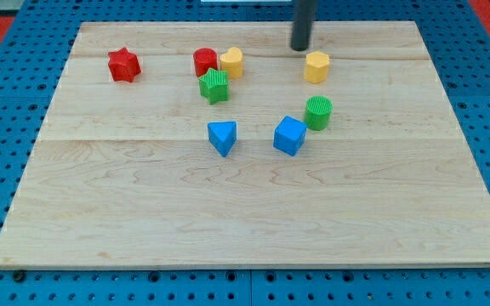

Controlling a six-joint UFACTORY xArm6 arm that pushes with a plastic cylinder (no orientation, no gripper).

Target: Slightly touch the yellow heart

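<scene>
The yellow heart (232,62) lies near the view's top, left of centre, touching or almost touching a red rounded block (204,61) on its left and a green star (214,86) just below it. My tip (301,48) stands to the heart's right, a clear gap away and slightly higher in the view. It is closer to a yellow hexagon (316,66), which lies just below and to the right of it, apart from it.
A red star (123,65) lies at the top left. A green cylinder (318,112), a blue cube (289,135) and a blue triangle (222,137) lie near the middle of the wooden board (143,212).
</scene>
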